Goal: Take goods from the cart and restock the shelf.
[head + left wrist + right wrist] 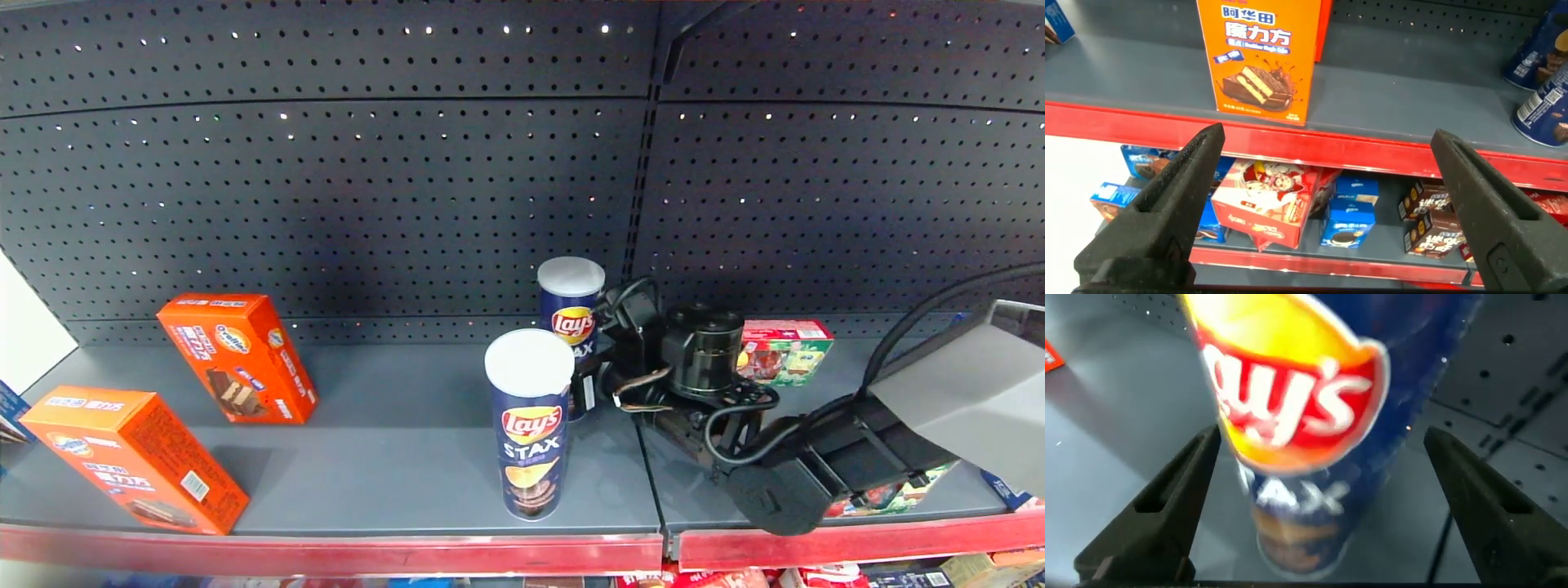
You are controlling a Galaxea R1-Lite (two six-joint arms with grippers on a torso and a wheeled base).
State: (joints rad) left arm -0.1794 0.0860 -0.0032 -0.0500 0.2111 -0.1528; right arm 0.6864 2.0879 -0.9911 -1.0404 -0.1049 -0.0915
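Two dark blue chip cans with white lids stand upright on the grey shelf [392,457]. The front can [529,425] is near the shelf's red edge, and the rear can [571,314] is close to the pegboard back. My right gripper [589,371] is at the rear can's lower right side. In the right wrist view the rear can [1306,416] stands between the spread fingers [1167,506] of the right gripper [1320,439], which is open, with a gap on each side. My left gripper [1327,135] is open and holds nothing, low in front of the shelf edge, facing an orange box [1259,57].
Two orange cake boxes [237,355] [135,457] stand on the shelf's left part. A red and green box [784,351] sits behind my right arm. The lower shelf holds several packs [1266,200]. Open shelf floor lies between the orange boxes and the cans.
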